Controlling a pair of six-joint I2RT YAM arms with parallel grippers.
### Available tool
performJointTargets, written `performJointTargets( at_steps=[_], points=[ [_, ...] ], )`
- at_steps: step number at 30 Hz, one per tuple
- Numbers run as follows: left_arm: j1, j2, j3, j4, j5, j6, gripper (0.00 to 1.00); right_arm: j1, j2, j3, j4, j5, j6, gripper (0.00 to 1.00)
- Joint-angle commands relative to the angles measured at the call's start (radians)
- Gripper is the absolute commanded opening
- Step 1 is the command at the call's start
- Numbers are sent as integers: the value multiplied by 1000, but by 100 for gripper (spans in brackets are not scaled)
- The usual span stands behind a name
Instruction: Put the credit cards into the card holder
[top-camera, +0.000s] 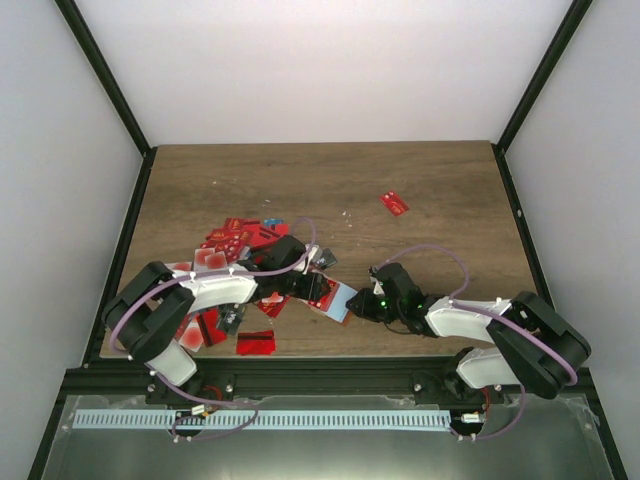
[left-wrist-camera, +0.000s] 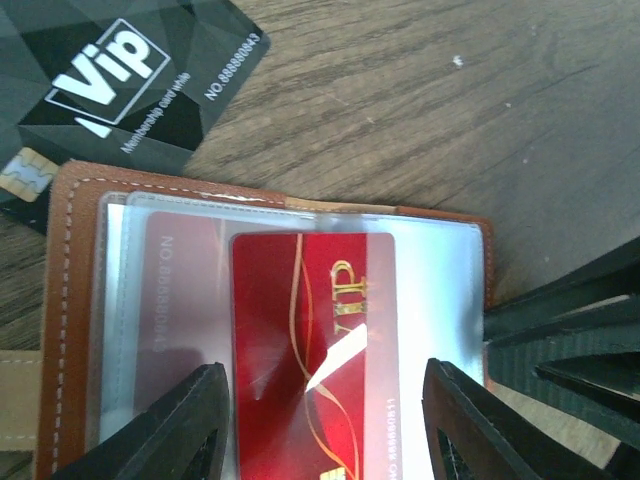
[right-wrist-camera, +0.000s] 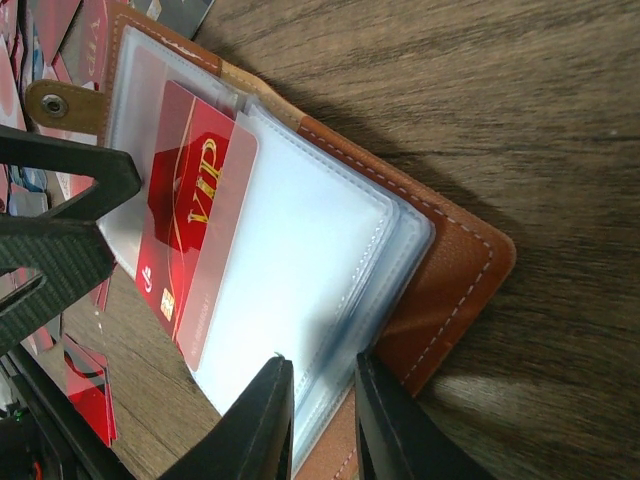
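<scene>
top: overhead, far, facing down | wrists: close, from opposite sides | shared: card holder

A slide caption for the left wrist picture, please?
Open left gripper straddling a red card partly slid into a clear sleeve of the card holder, a black card at its corner.

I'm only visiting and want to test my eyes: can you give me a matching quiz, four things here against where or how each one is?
1. red VIP card
2. black VIP card
3. left gripper
4. right gripper

a. pinching clear sleeves of the card holder
b. partly slid into a clear sleeve
c. flat on the table by the holder's corner
d. open, fingers either side of the red card

Pairs: 1-b; 2-c; 3-d; 4-a
</scene>
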Motion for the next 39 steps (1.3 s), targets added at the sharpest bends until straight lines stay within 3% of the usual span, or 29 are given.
performJointTargets(
  at_steps=[1,6,39],
  points=[
    [-8,19,25,-30,-74,18,55,3,28,-6,-65,29,-14,20],
    [-22,32,36,-45,-128,28,55,4,31,-8,-58,24,-15,20],
    [-121,42,49,46,43,-49,52,3,29,3,-61,25,-21,20]
  ],
)
